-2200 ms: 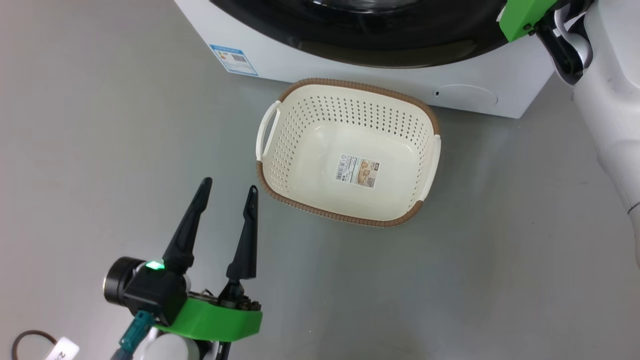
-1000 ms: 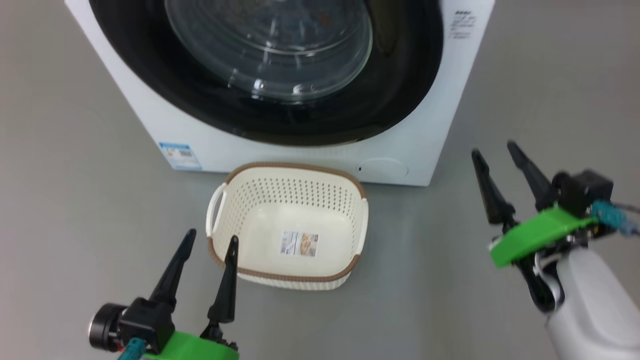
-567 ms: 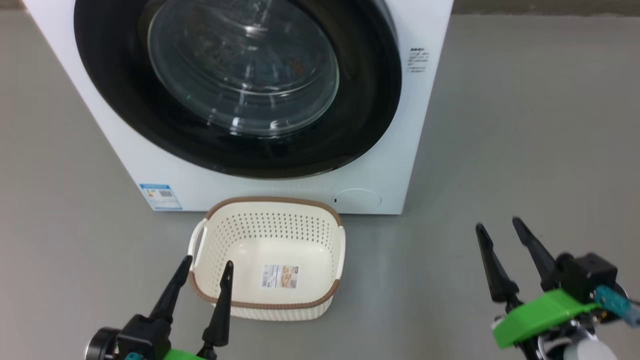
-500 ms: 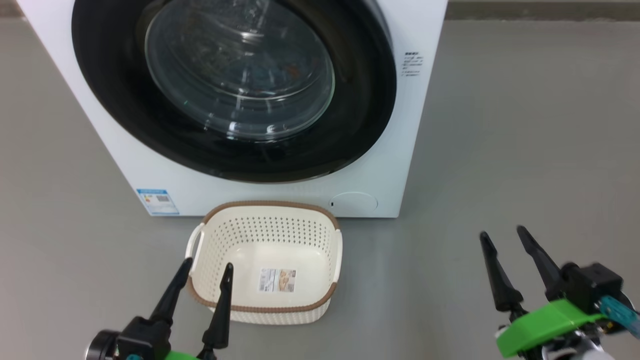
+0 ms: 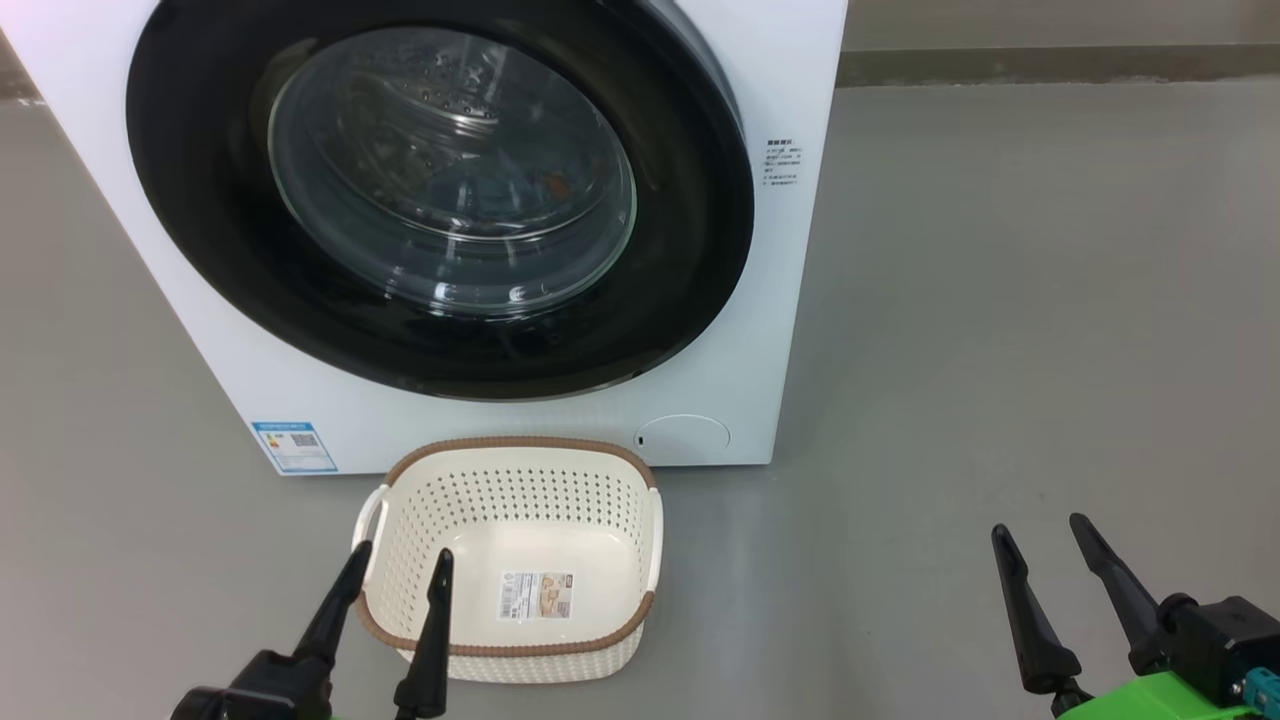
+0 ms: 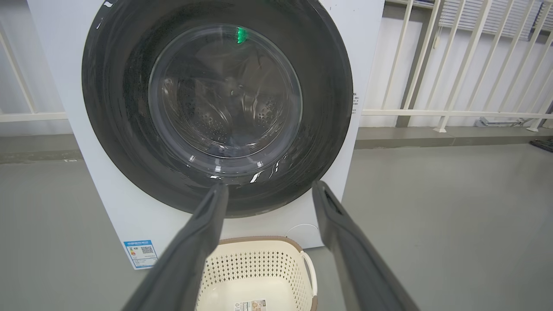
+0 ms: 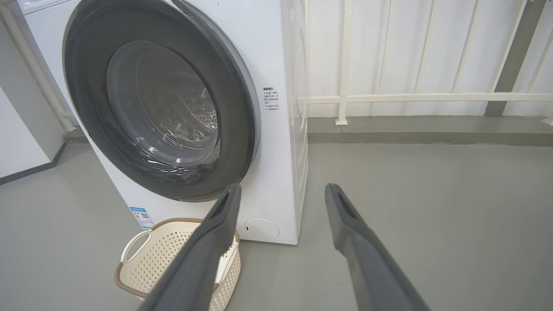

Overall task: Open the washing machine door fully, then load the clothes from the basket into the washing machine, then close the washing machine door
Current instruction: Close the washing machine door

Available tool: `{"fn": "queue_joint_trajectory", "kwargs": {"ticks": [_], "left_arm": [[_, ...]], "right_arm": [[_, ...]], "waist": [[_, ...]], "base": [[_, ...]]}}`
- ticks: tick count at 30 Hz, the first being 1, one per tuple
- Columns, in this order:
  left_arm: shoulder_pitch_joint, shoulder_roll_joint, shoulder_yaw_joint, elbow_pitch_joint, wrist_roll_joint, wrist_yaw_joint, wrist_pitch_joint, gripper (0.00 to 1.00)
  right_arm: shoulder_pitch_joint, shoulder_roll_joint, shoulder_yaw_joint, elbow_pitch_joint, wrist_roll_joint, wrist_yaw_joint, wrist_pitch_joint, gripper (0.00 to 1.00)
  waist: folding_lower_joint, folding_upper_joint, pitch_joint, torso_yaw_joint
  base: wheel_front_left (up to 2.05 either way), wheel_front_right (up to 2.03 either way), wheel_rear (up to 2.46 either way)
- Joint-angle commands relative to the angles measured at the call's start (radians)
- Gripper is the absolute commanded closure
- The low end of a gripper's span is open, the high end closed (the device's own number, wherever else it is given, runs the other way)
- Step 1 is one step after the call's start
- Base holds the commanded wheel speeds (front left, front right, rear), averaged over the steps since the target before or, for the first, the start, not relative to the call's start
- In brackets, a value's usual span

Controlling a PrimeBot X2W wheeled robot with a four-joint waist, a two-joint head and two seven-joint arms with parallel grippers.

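The washing machine stands ahead with its door shut flat against the front. Behind the glass window, a dim blue patch with an orange speck, the clothes, lies in the drum. On the floor before the machine sits the basket, holding nothing but its paper label. My left gripper is open over the basket's near left corner. My right gripper is open over bare floor to the right. The wrist views show the left gripper and the right gripper with nothing between their fingers.
The floor is smooth grey concrete. A white railing on a low kerb runs behind and to the right of the machine. A blue sticker marks the machine's lower left front. A white panel stands to the machine's left.
The head camera has pulled back and tilted up, so the whole door now shows. My right arm has come down from beside the door to the lower right. The left gripper stayed open, and the right gripper has opened.
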Motion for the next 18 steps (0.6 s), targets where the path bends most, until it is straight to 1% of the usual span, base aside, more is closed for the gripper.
{"fn": "queue_joint_trajectory", "kwargs": {"ticks": [1, 9, 18], "left_arm": [[-0.014, 0.015, 0.037, -0.031, -0.004, 0.009, 0.004, 0.00], [-0.012, 0.015, 0.036, -0.038, -0.009, 0.021, 0.006, 0.00], [-0.017, 0.023, 0.034, -0.048, -0.012, 0.028, 0.010, 0.00]], "right_arm": [[-0.010, -0.006, 0.020, -0.037, -0.002, -0.003, 0.003, 0.00], [0.008, -0.006, 0.028, -0.059, 0.013, -0.003, 0.014, 0.00], [0.007, -0.006, 0.030, -0.052, 0.020, -0.003, 0.008, 0.00]], "waist": [[0.0000, 0.0000, -0.004, 0.000], [0.0000, 0.0000, -0.015, 0.001], [0.0000, 0.0000, -0.015, -0.001]], "base": [[0.00, 0.00, 0.00], [0.00, 0.00, 0.00], [0.00, 0.00, 0.00]]}}
